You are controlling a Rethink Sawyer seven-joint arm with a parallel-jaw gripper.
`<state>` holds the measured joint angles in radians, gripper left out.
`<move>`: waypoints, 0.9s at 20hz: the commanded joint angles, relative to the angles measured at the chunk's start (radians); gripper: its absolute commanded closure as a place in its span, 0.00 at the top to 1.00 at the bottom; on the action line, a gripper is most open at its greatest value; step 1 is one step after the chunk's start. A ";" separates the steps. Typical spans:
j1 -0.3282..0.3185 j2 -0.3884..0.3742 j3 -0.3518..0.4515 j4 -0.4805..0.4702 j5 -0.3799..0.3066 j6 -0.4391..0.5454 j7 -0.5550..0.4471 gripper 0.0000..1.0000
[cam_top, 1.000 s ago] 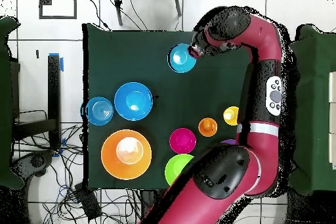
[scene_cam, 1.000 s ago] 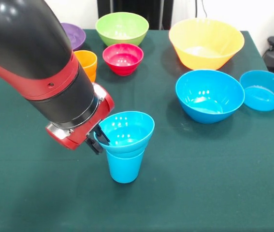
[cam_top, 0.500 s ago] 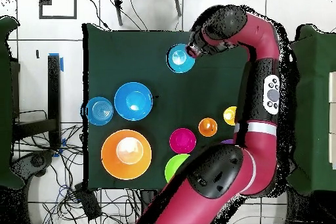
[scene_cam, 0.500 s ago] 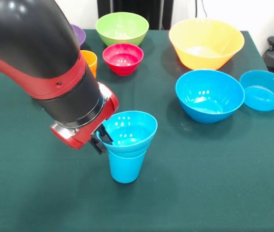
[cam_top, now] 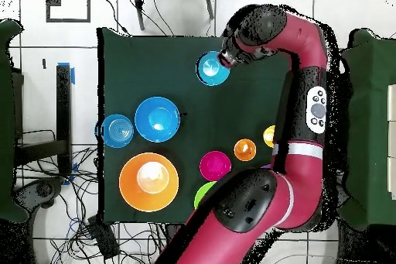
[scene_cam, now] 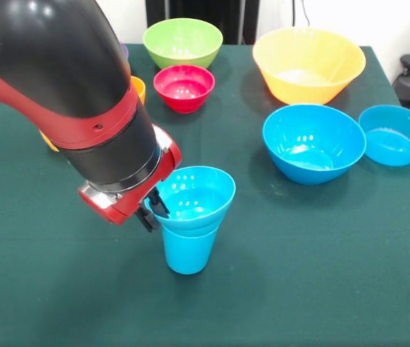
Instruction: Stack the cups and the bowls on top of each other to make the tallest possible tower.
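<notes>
The gripper [scene_cam: 154,208] is pinching the 9 o'clock rim of the small blue bowl [scene_cam: 194,196], fingers closed on it. That bowl is sitting upright in the blue cup [scene_cam: 188,249], axis vertical, forming the tower. The next bowl [scene_cam: 313,142] is lying toward 2 o'clock, well apart, across open green cloth [scene_cam: 299,275].

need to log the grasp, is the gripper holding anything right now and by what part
The gripper is closed on the rim of the small blue bowl, at the side toward the arm. That bowl sits in the mouth of the blue cup.
</notes>
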<state>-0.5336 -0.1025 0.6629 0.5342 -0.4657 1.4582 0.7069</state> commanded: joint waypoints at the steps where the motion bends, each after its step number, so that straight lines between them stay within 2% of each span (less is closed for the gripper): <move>1: 0.051 0.045 -0.084 -0.019 -0.071 -0.010 0.201 0.00; 5: 0.051 0.038 -0.102 -0.021 -0.066 -0.018 0.198 0.00; 12: 0.028 -0.012 -0.162 0.089 -0.026 -0.086 0.212 0.00; 18: 0.027 -0.038 -0.196 0.145 -0.003 -0.119 0.217 0.00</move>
<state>-0.5149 -0.1333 0.5440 0.5404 -0.4524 1.4298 0.7069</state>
